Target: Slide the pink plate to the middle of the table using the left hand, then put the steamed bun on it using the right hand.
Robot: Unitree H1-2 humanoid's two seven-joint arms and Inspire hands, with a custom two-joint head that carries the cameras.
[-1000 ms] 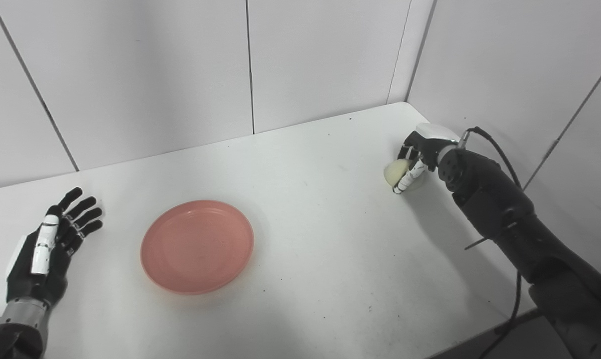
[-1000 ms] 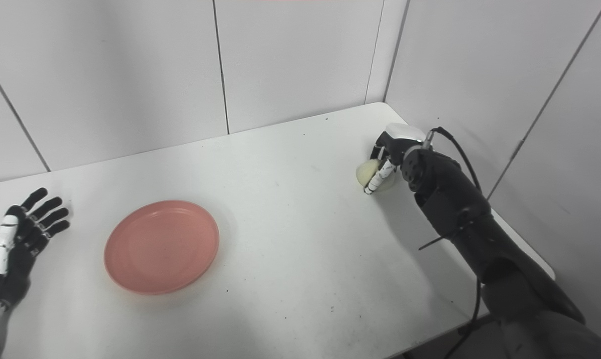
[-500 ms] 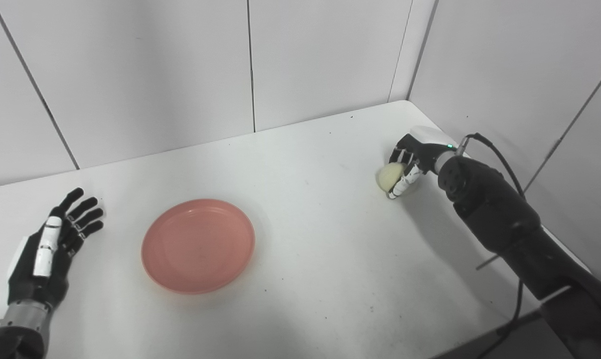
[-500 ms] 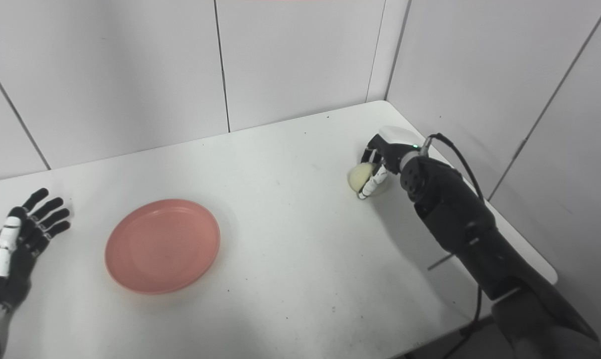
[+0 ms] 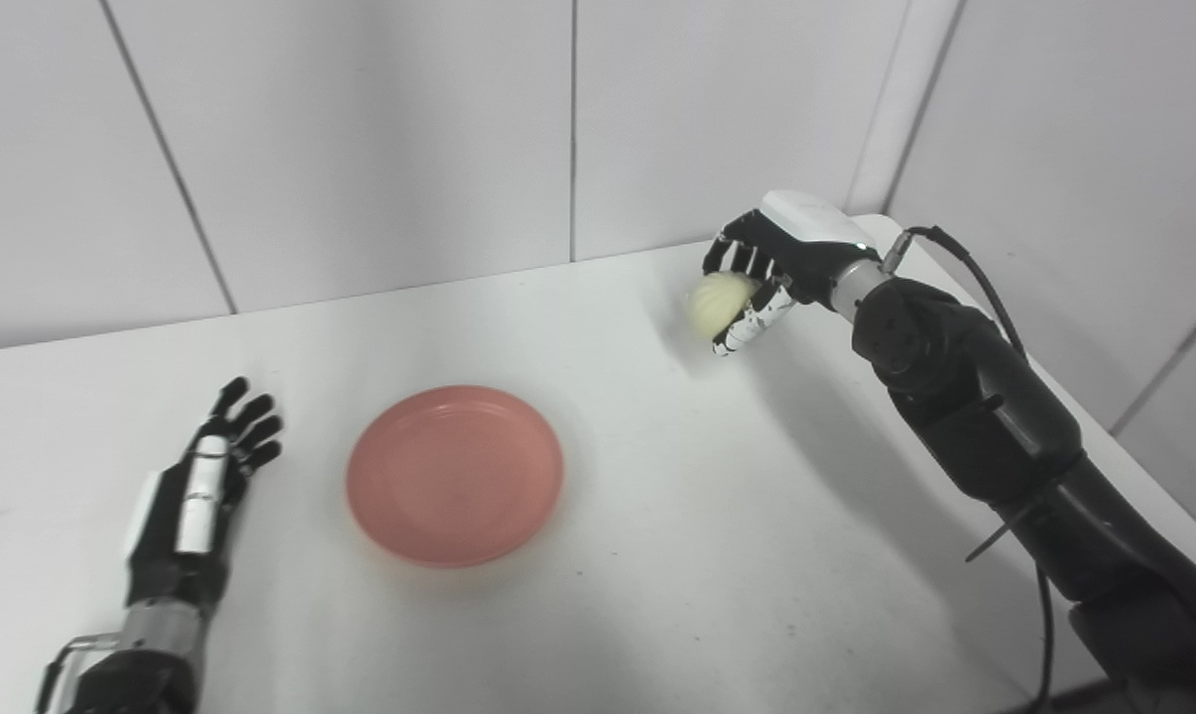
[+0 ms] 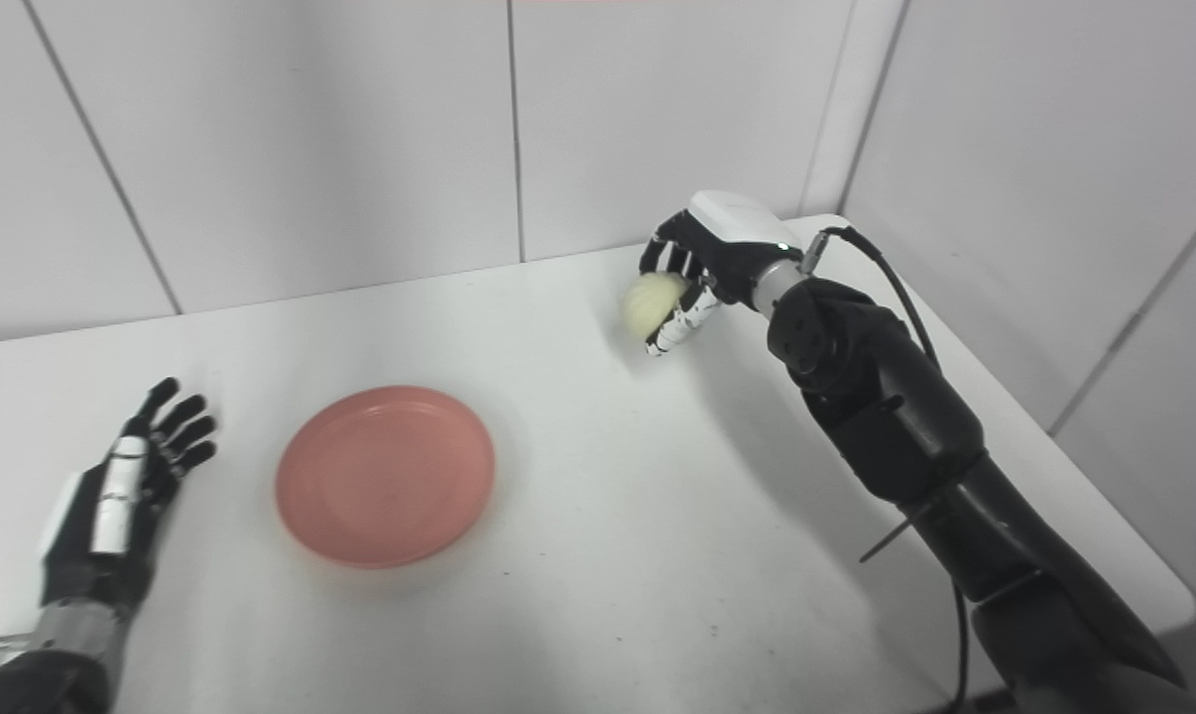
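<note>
Bun [image 5: 719, 302] sits clamped in the right hand [image 5: 769, 260], fingers [image 5: 747, 331] curled round it, lifted off the surface [image 5: 657, 516] near the far right corner. Left eye view: plate [image 5: 455, 474] lies flat mid-surface, well apart from the bun. I'd carry it low toward the plate's centre and only let go once it's touching, since a round bun would probably roll.

Right eye view: right arm reaches long from the lower right, palm turned leftward. Left hand [image 6: 112, 506] is held edge-on beside the plate, fingers apart, holding nothing.
</note>
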